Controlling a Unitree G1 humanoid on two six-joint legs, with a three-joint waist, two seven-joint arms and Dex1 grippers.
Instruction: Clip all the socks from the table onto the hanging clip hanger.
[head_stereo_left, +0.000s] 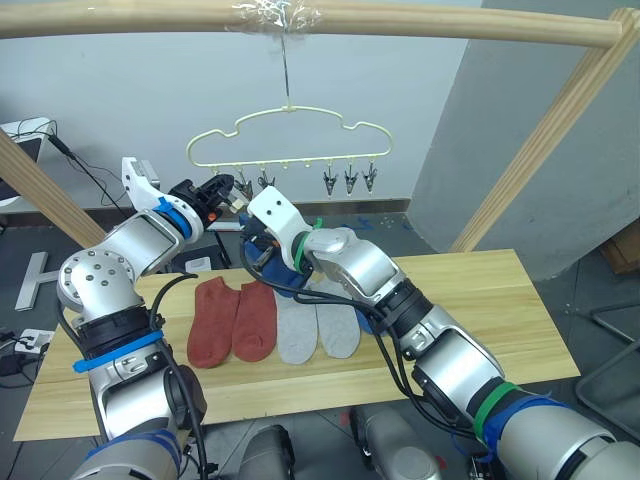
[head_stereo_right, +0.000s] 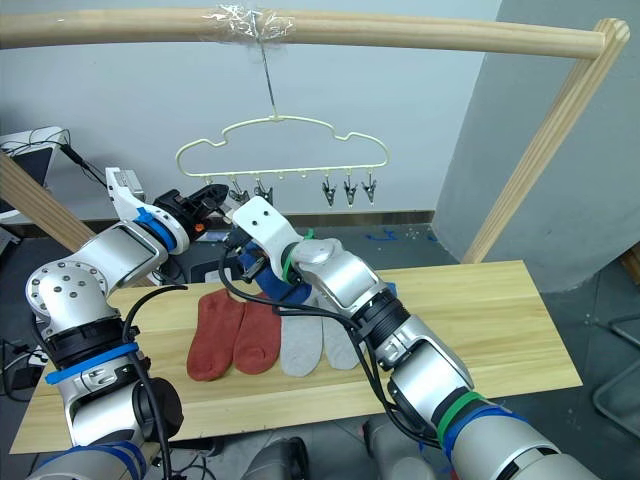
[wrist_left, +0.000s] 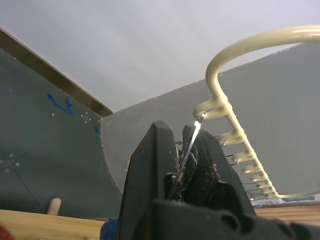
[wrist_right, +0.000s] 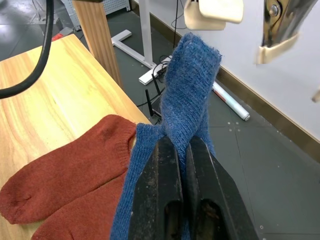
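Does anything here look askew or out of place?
Nothing stands out. The clip hanger hangs level, two rust-red socks and two grey socks lie flat on the table, and the right gripper pinches a blue sock.

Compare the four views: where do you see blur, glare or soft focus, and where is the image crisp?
Head views: evenly lit and crisp, with glare on the clear tape around the pole. Right wrist view: the blue sock shows sharp knit, while the pale shapes above it are soft. Left wrist view: the left end effector is dark and blurred up close; the clip hanger is slightly soft.
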